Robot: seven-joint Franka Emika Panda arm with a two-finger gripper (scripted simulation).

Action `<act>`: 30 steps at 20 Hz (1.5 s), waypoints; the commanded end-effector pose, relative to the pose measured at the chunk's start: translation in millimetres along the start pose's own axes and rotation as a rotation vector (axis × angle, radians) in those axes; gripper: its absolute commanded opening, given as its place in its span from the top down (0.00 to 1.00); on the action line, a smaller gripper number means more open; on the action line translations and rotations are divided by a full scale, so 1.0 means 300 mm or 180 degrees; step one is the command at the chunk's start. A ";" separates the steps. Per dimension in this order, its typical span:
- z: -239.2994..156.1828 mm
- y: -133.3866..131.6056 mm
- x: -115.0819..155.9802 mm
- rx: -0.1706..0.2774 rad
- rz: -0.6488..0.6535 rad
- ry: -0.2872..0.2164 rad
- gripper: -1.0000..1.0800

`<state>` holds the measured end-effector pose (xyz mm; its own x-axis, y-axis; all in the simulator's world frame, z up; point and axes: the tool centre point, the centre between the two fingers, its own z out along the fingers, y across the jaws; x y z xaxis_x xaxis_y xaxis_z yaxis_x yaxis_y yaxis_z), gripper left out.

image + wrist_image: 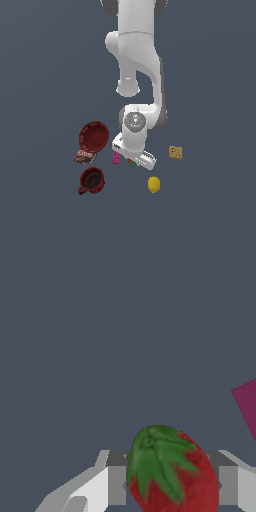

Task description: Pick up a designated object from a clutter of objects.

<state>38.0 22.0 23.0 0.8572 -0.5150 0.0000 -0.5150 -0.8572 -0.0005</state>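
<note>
The strawberry [172,471] sits right between the two fingers [116,483] of the gripper [172,485], one on each side. Its leafy green top tilts to one side, so its long way lies across the gap at a slant. The fingers look close against it, but I cannot tell if they squeeze it yet. The pink block [247,406] lies just beside. Farther off are the lemon [154,184], the cracker [175,152], the mug [92,180], the packet [84,157] and the bowl [94,136].
</note>
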 end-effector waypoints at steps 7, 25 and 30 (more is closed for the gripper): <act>-0.008 -0.001 -0.001 0.0001 0.0000 0.0000 1.00; -0.400 -0.030 -0.061 0.0000 0.0006 -0.0002 1.00; -0.600 -0.044 -0.088 -0.0003 0.0008 0.0001 1.00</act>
<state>24.0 44.7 184.5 0.8560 -0.5170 -0.0003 -0.5170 -0.8560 0.0000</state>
